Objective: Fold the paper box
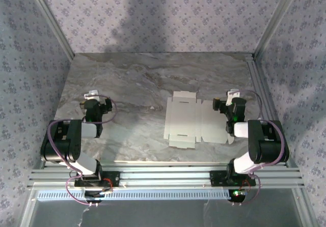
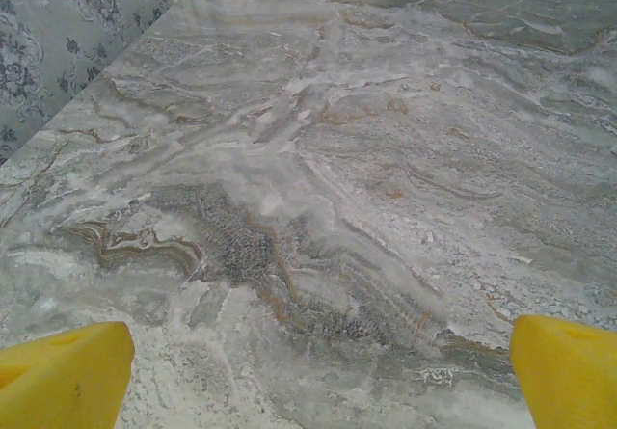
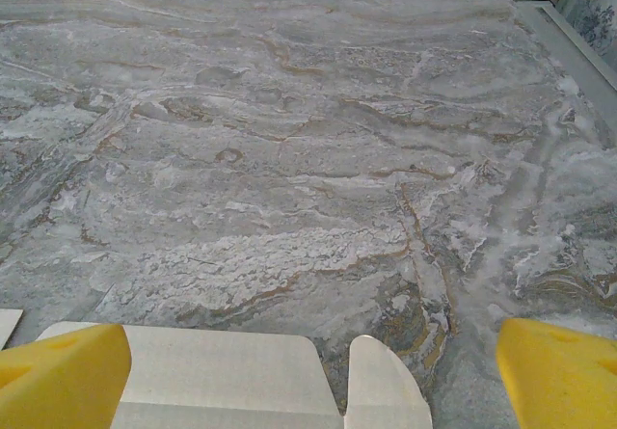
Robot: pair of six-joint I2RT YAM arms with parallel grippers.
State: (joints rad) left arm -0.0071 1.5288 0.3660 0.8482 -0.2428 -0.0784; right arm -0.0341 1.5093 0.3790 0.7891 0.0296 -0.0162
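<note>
While the box (image 1: 196, 121) lies flat, white face up on the worktop (image 1: 127, 84), no fold is made. The left claw (image 1: 93, 94) and right claw (image 1: 233, 93) gape wide, both empty.

The left end effector (image 2: 313, 381) hangs low over the table (image 2: 328, 159). Its two yellow fingertips (image 2: 58, 376) sit wide apart at the bottom corners, with grey-and-white marble veined in brown between them. A wall (image 2: 48, 43) papered in a blue floral pattern borders the table at the upper left.
</note>
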